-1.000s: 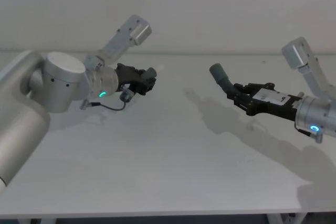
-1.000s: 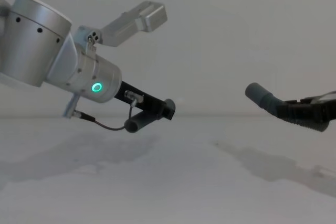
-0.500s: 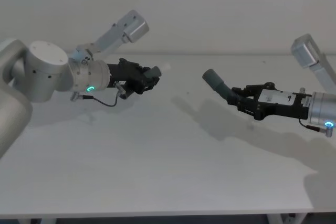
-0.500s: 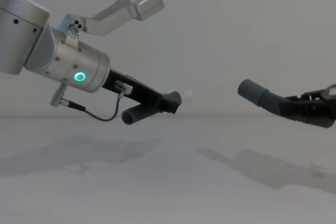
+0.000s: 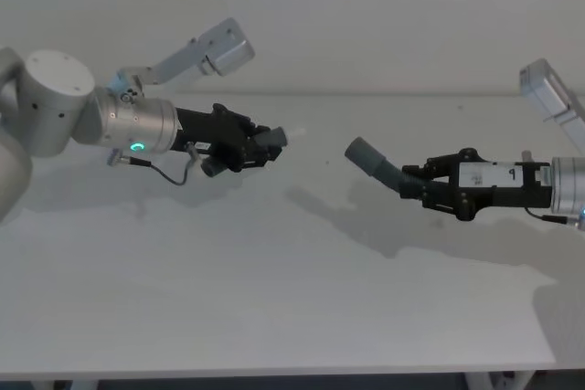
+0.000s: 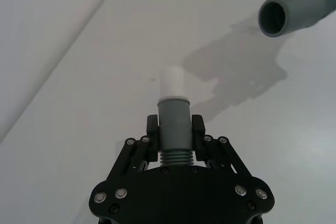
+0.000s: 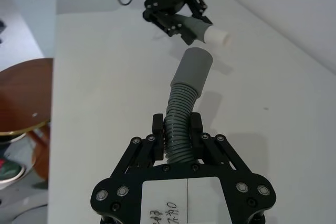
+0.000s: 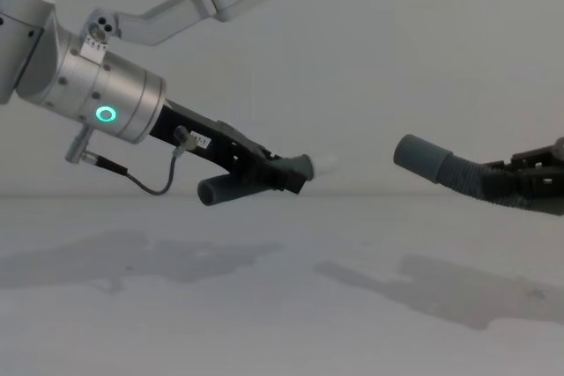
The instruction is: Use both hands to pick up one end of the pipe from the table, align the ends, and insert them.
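Both pieces are up in the air, clear of the tabletop (image 5: 274,299), shadows stretched across it below them. On the right, the right pincer (image 5: 422,185) is clamped on the ribbed part of the long hose (image 7: 181,124), fingers (image 7: 156,129) pressed against either side of it. The hose's wide grey cuff (image 5: 364,152) sticks out past the pincer, tilted up and pointing toward the other arm; in the chest view that cuff (image 8: 421,157) hangs at mid-height, open mouth facing left. On the left, the left pincer (image 5: 259,145) is closed around the stub (image 6: 174,129), gripping it by its grey cuff, just ahead of the ribs, white tip (image 6: 172,82) leading the way. The stub's back end (image 8: 216,190) pokes out below the pincer. The two ends face each other across a gap, well apart, white tip (image 5: 289,132) sitting a little higher than the open cuff in the head view. Silver left arm (image 8: 97,94) shows its green ring light (image 8: 106,114).
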